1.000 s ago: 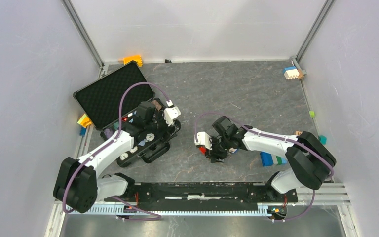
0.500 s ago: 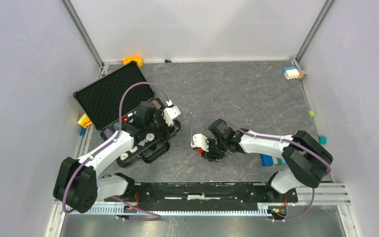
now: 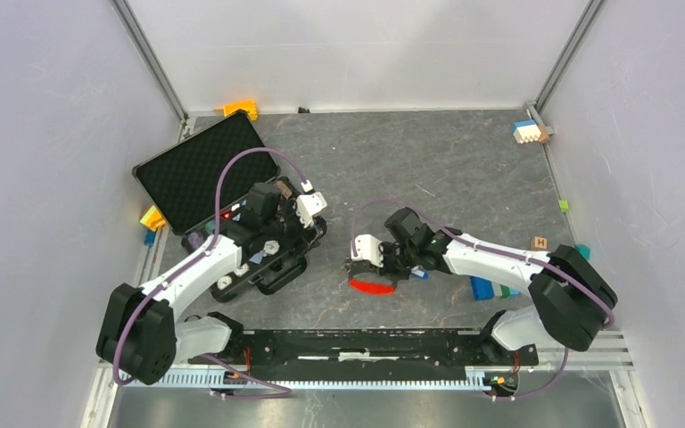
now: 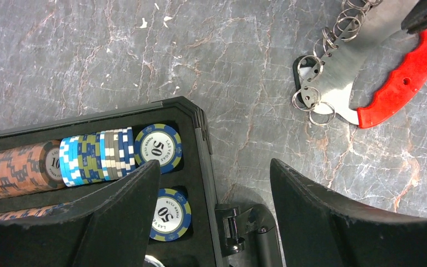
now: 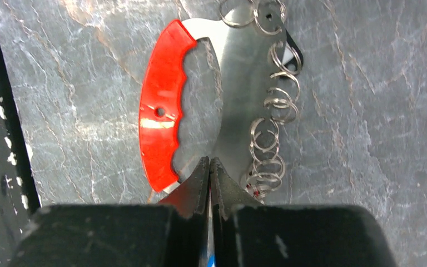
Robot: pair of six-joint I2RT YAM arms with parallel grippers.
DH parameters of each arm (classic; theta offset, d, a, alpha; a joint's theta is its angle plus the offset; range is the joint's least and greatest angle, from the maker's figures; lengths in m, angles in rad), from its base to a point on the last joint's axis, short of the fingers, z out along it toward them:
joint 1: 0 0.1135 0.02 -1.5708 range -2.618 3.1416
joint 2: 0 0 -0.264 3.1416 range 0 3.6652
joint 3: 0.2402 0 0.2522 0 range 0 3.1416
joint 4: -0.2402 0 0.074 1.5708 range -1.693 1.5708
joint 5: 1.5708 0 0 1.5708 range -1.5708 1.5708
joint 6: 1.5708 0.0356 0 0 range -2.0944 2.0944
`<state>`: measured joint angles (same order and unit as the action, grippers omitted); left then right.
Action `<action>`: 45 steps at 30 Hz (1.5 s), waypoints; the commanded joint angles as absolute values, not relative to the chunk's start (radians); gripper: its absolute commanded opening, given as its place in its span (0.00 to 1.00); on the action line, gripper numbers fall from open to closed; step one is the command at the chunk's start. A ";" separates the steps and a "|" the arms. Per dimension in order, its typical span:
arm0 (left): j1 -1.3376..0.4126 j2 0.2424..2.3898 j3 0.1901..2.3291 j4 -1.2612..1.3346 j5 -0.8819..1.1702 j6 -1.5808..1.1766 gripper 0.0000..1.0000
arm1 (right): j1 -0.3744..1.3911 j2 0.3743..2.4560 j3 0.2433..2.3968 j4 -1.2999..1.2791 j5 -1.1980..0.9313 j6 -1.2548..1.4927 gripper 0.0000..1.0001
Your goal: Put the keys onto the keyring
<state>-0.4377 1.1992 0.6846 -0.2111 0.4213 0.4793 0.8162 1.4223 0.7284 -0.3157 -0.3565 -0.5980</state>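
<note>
On a dark grey, marble-patterned table (image 3: 464, 169), seen from above, two white-and-black robot arms reach out from the near edge. The left arm (image 3: 196, 267) bends over an open black case (image 4: 200, 139). Its foam-lined lid (image 3: 201, 169) lies tilted back toward the left wall. The right arm (image 3: 491, 257) stretches leftward to the middle of the table.

Inside the case, the left wrist camera shows poker chips (image 4: 97, 156) standing on edge in slots. One stack is orange-brown, one is blue and white, and two blue chips are marked 50. The left gripper (image 4: 214, 172) hangs above the case's right rim, its two dark fingers spread wide apart and grasping nothing.

The keyring (image 3: 370, 287) lies flat on the bare table to the right of the case, apart from it. It is a curved silvery plate with a long red grip (image 5: 158, 128) along one side and a chain of small metal rings (image 5: 267, 139) along the other. The right gripper (image 5: 210, 164) is directly over it, fingers pressed tightly together. Its tips meet at the plate's edge beside the end of the red grip; whether they touch the metal cannot be told.

A blue block (image 3: 482, 287) sits by the right arm, and an orange block (image 3: 241, 109) lies at the far wall.
</note>
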 commanded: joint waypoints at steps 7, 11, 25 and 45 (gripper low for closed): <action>-0.433 1.232 0.749 -0.207 0.523 0.521 0.79 | 0.745 1.397 0.764 -0.344 -0.342 -0.608 0.46; -0.432 1.224 0.743 -0.210 0.525 0.526 0.79 | 0.737 1.454 0.800 -0.349 -0.317 -0.615 0.59; -0.433 1.232 0.723 -0.207 0.554 0.541 0.79 | 0.657 1.607 0.887 -0.388 -0.417 -0.642 0.43; -0.433 1.256 0.723 -0.177 0.585 0.532 0.80 | 0.615 1.553 0.925 -0.399 -0.431 -0.631 0.28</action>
